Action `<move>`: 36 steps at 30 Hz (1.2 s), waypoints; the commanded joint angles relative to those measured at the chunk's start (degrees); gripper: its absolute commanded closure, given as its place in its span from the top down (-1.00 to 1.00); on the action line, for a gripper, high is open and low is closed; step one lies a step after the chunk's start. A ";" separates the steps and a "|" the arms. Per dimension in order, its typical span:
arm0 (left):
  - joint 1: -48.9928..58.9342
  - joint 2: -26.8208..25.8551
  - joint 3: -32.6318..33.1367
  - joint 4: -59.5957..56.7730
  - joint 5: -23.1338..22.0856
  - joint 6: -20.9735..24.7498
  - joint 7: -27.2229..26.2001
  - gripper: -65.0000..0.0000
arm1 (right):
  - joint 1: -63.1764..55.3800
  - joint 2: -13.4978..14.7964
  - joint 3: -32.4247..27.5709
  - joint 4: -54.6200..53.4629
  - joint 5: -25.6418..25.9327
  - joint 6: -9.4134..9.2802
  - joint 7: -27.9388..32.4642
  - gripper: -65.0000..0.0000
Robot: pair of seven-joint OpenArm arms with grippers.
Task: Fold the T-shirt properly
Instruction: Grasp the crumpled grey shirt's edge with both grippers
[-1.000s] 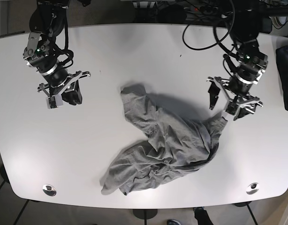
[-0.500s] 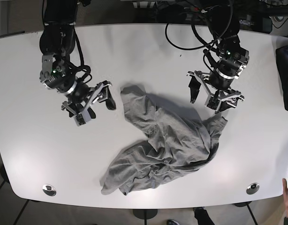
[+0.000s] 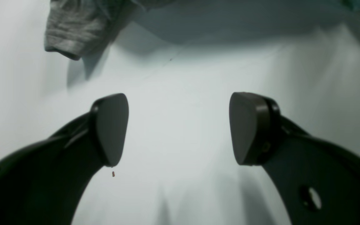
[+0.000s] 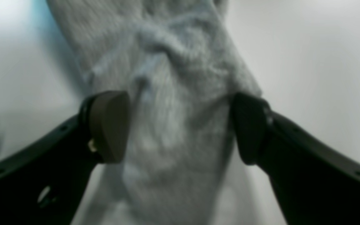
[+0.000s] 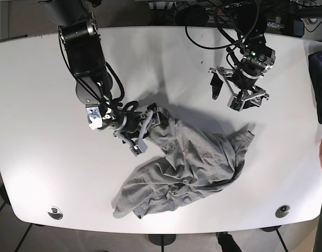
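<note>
T-shirt [image 5: 187,163] between open right hand [image 4: 180,125]

white table [image 5: 166,58] — crumpled grey t-shirt [image 5: 192,163] lying on it

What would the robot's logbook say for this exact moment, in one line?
right gripper: open, straddling grey T-shirt | left gripper: open, over bare table

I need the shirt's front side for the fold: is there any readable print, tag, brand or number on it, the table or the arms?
None can be read.
Crumpled grey T-shirt: plain fabric, no print or tag showing.
White rectangular table: bare, no markings.
Left hand and right hand: no legible labels; small green lights on the left arm only.
</note>
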 commanded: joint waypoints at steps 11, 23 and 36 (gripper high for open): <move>-0.61 0.16 0.04 2.92 -5.58 0.18 -0.86 0.41 | -7.20 0.41 -1.39 9.35 0.50 0.31 2.56 -0.94; 1.77 0.25 0.04 -1.38 -16.83 0.53 3.36 0.41 | -24.95 2.52 -1.48 33.00 0.50 0.31 -3.24 -0.92; -0.52 1.83 0.13 -2.35 -16.74 0.53 3.63 0.41 | -26.80 3.31 -1.48 37.13 0.67 0.40 -8.07 -0.92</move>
